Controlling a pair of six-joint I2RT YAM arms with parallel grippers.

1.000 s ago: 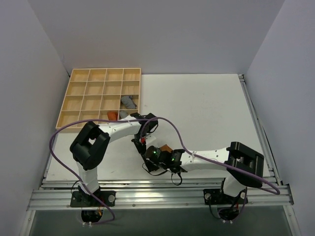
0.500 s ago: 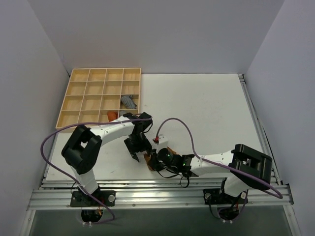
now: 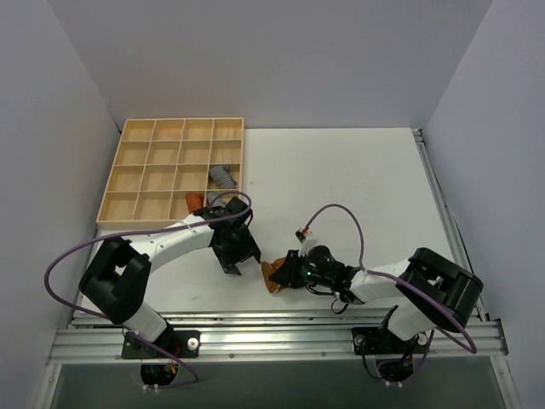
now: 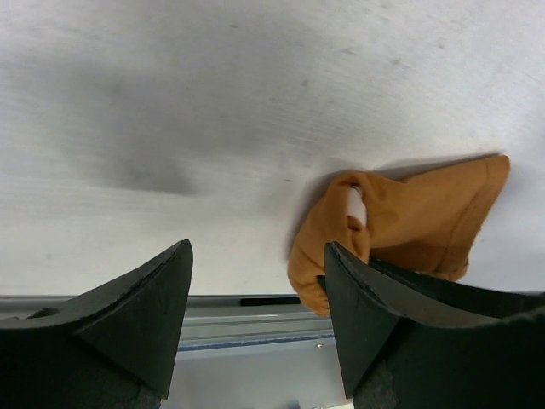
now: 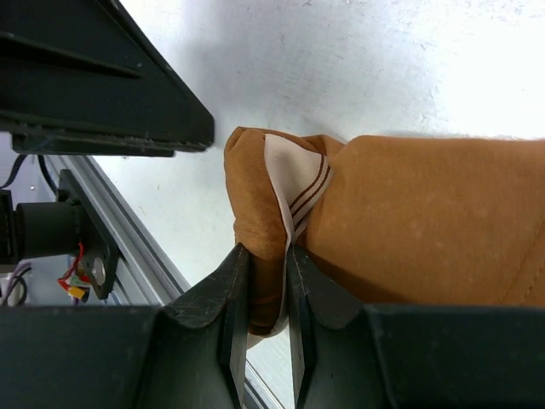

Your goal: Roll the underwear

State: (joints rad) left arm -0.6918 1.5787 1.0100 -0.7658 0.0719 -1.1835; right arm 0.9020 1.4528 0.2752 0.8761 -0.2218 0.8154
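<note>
Underwear (image 3: 273,275) sits bunched by the near edge of the counter (image 3: 366,187), centre. It is soft, light and probably floppy, best held at folded edges. The right tool (image 5: 266,271) pinches its pale-banded fold. The left tool (image 4: 255,273) hovers just left, jaws spread.

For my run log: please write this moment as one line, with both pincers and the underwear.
left pincer: open, empty, beside underwear | right pincer: shut on underwear fold | underwear: bunched on table

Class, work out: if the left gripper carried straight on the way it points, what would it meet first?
The left gripper would likely meet bare table first; the underwear lies off to the side of its line.
</note>
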